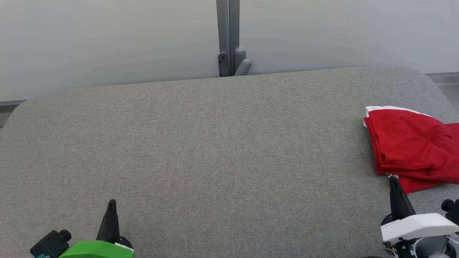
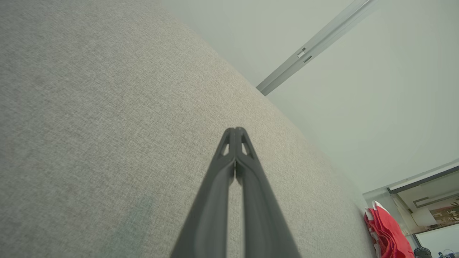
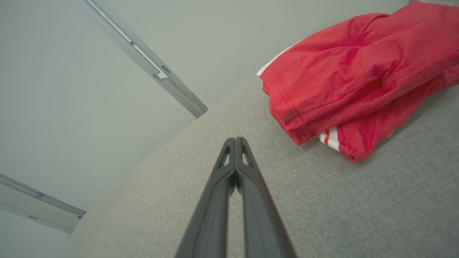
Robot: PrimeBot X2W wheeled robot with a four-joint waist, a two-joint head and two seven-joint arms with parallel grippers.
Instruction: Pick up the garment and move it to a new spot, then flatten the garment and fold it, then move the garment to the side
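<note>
A red garment (image 1: 412,147) with white trim lies folded in layers at the right side of the grey padded table (image 1: 215,143), running off the head view's right edge. It also shows as the garment (image 3: 358,79) at the upper right of the right wrist view and as a small red garment (image 2: 389,234) at the lower right of the left wrist view. My right gripper (image 1: 393,179) is shut and empty, its tip just short of the garment's near edge. My left gripper (image 1: 112,202) is shut and empty at the lower left, far from the cloth.
A grey post with a bracket (image 1: 229,53) stands behind the table's far edge against a pale wall. The table's rounded corners lie at the far left and far right. Bare grey fabric stretches from the left gripper to the garment.
</note>
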